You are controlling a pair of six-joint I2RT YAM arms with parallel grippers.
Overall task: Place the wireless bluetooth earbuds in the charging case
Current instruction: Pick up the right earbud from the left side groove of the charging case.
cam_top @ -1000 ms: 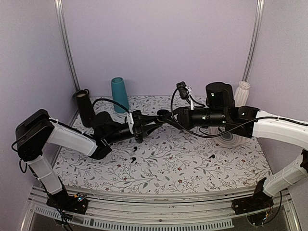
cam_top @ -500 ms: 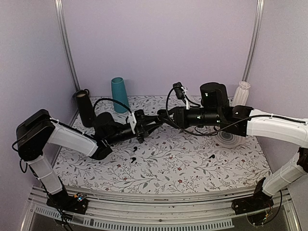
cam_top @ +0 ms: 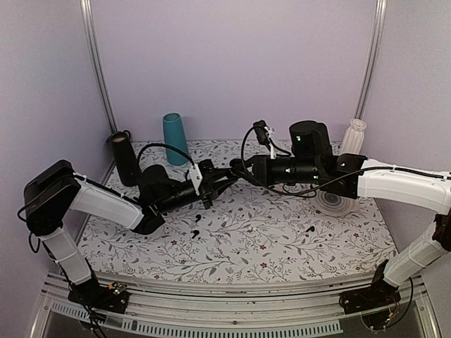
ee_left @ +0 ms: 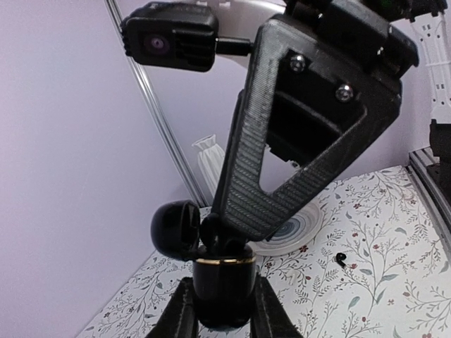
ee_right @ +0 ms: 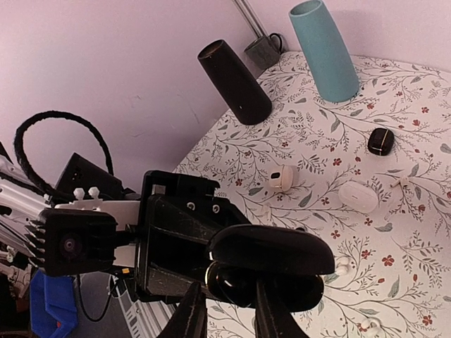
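In the left wrist view my left gripper (ee_left: 224, 299) is shut on the charging case (ee_left: 224, 282), a glossy black case with a gold rim, held upright above the table. Its lid (ee_left: 175, 229) hangs open to the left. My right gripper (cam_top: 237, 171) meets it from the right, its fingertips (ee_left: 236, 225) at the case's mouth beside a small dark rounded shape. In the right wrist view the right gripper (ee_right: 229, 299) stands narrowly apart just before the case (ee_right: 271, 264); what lies between the tips is unclear. Black earbuds (cam_top: 196, 218) (cam_top: 309, 229) lie on the table.
A teal vase (cam_top: 175, 139) and a black cylinder (cam_top: 125, 156) stand at the back left. A white vase (cam_top: 354, 135) and a ringed plate (cam_top: 337, 203) are at the back right. White cases (ee_right: 358, 196) (ee_right: 282, 178) and a small squarer black case (ee_right: 380, 141) lie on the floral cloth.
My right arm has slid a little to the left, bringing its fingertips onto the case's mouth. The left arm holds the case still.
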